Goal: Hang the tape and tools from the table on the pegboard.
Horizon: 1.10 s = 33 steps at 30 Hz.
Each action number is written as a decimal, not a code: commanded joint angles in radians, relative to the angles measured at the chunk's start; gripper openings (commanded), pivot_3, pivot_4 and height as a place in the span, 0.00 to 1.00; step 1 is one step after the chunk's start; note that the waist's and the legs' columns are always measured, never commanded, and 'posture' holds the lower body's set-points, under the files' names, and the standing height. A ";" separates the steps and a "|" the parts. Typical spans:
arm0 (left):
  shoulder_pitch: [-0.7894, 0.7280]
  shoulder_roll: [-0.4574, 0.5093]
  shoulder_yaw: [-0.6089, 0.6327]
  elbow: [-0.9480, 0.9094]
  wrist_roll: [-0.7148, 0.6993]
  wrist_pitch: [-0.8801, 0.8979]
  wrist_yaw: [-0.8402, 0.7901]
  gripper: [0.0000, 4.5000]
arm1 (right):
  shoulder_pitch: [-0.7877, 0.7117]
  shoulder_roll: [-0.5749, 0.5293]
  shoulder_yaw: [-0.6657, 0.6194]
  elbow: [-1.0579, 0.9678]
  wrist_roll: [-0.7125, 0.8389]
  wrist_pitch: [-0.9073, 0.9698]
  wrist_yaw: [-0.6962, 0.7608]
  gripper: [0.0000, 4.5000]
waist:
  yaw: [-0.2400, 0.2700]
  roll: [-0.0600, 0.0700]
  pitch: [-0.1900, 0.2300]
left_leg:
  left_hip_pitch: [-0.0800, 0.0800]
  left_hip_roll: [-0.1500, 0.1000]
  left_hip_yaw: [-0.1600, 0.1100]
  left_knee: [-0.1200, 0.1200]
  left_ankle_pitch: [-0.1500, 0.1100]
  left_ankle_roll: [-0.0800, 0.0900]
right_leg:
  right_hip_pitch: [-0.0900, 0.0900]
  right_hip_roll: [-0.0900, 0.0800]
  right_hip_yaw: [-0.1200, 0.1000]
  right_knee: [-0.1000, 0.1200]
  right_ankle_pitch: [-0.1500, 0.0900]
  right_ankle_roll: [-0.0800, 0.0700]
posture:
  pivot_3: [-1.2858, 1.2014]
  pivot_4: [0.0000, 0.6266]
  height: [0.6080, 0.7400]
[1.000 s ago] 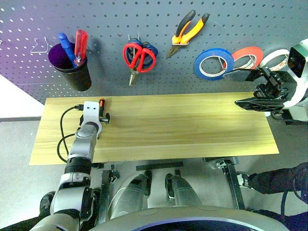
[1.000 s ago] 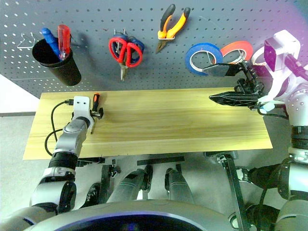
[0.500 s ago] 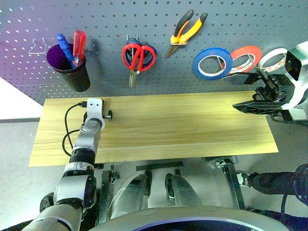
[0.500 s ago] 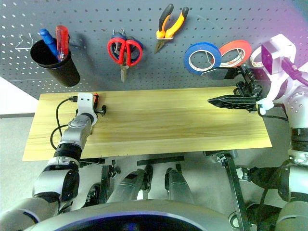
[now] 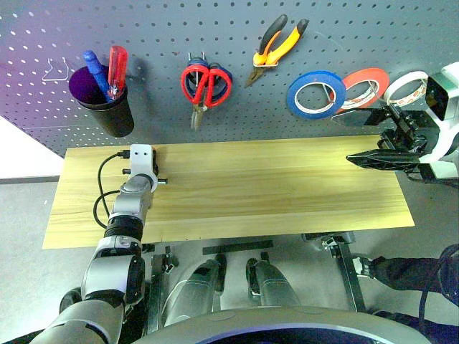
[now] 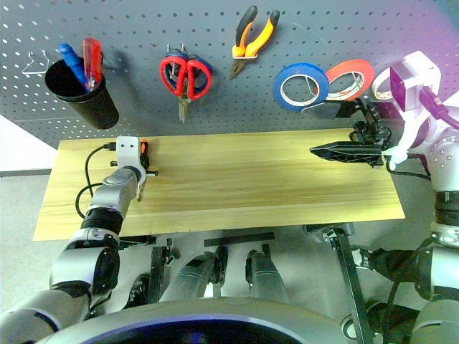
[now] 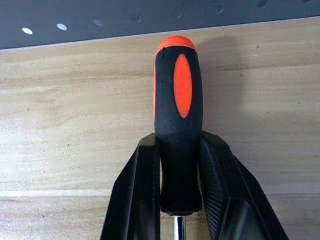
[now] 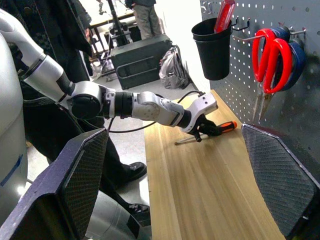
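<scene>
On the left end of the table [image 5: 272, 186] lies the small screwdriver [image 7: 175, 75] with the orange-and-black handle. My left gripper [image 7: 178, 144] is shut on that handle, one finger pressed to each side, and the screwdriver [image 8: 220, 128] rests flat on the wood. My right gripper [image 5: 363, 137] hangs open and empty above the table's right end. On the pegboard [image 5: 215, 29] hang the red-handled scissors [image 5: 206, 84], the orange-and-black pliers [image 5: 278, 49] and, at the far right, the cream-white tape [image 5: 407, 87], partly behind my right wrist.
A black cup [image 5: 107, 109] with a blue and a red screwdriver hangs at the board's left, beside a bare hook [image 5: 56, 72]. A blue roll [image 5: 317, 94] and a red-orange roll [image 5: 366, 84] hang right of the pliers. A person [image 8: 50, 35] stands beyond the table's left end.
My left gripper, open around the screwdriver handle before, has shut on it. The right arm has shifted slightly.
</scene>
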 commanded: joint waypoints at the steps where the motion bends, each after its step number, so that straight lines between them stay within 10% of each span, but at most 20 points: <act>1: 0.042 -0.010 0.009 -0.023 -0.021 0.059 -0.001 0.16 | -0.009 -0.011 -0.038 -0.014 0.004 -0.010 0.007 1.00 | 0.000 0.000 0.000 | 0.000 0.000 0.000 0.000 0.000 0.000 | 0.000 0.000 0.000 0.000 0.000 0.000 | 0.46 0.58 1.00; 20: 0.523 -0.025 -0.125 -0.884 0.020 0.330 -0.037 0.16 | -0.042 -0.006 -0.004 0.045 0.014 -0.044 0.007 1.00 | 0.008 0.000 0.000 | 0.000 0.000 0.001 0.000 -0.001 0.002 | 0.000 0.000 0.000 0.000 0.000 0.000 | 0.48 0.56 1.00; 33: 0.603 -0.002 -0.201 -1.042 0.080 0.179 -0.067 0.16 | -0.061 -0.003 0.023 0.079 0.015 -0.073 0.007 1.00 | 0.010 0.000 0.000 | 0.000 0.000 0.001 -0.002 -0.002 0.003 | -0.001 0.000 0.000 -0.002 0.000 0.000 | 0.49 0.54 1.00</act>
